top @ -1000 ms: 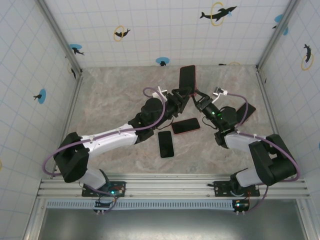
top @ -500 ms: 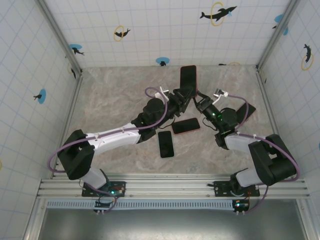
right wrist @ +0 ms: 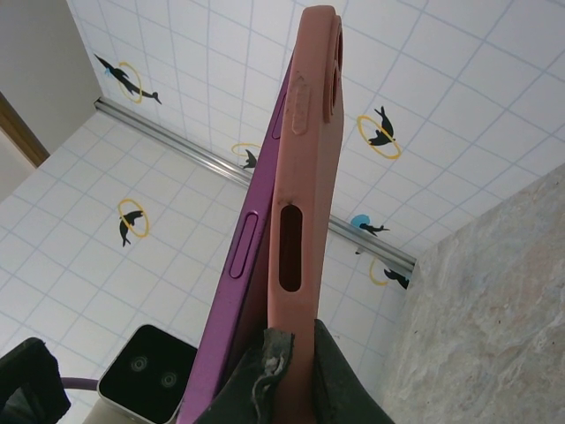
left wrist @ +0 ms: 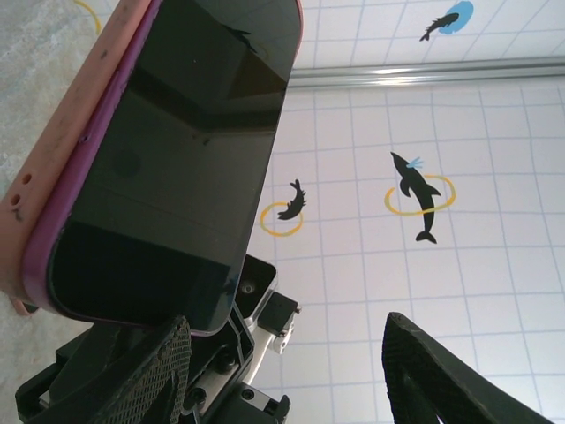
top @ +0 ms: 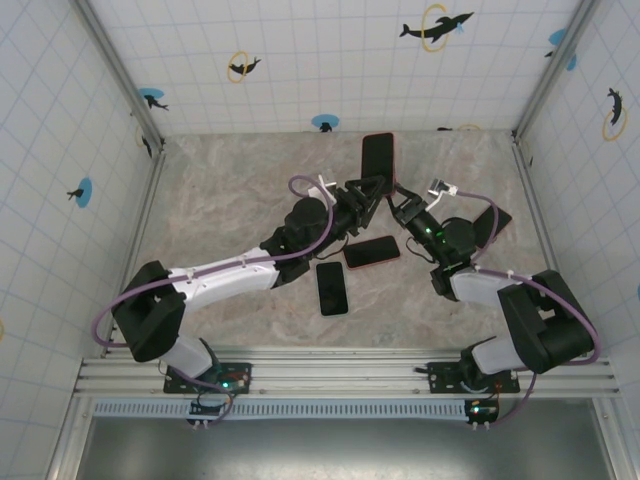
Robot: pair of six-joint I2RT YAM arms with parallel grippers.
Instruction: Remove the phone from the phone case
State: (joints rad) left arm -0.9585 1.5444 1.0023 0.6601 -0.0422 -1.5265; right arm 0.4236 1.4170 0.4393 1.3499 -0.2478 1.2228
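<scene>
1. Phone (left wrist: 168, 168), purple-bodied with a dark screen, is held upright in the air above the middle of the desk (top: 230, 190). It is not yet out of its salmon-pink phone case (right wrist: 305, 203). Along one long side the purple edge stands slightly proud of the case lip, so it looks partly loose.
2. Right end effector (right wrist: 284, 371) is clenched on the bottom edge of the phone case, pinching it from below and holding it on end.
3. Left end effector (left wrist: 291, 371) is released. Its two ribbed fingers (left wrist: 150, 371) are spread apart just beneath the phone's lower end, on the screen side. One finger sits close to the phone's corner. Whether it touches cannot be told.
4. Step in hand, as a judgement: peeling the phone away from the case. To do it well, the left fingers should close on the phone's exposed purple edges only, not on the case lip. They should then pull away from the case back while the right grip holds firm. A slow, tilting pull from the looser side should lessen the risk of a slip and a drop.
5. Flat on the desk below lie a red-cased phone (top: 371, 252) and a black phone (top: 332, 288), both near the arms.
</scene>
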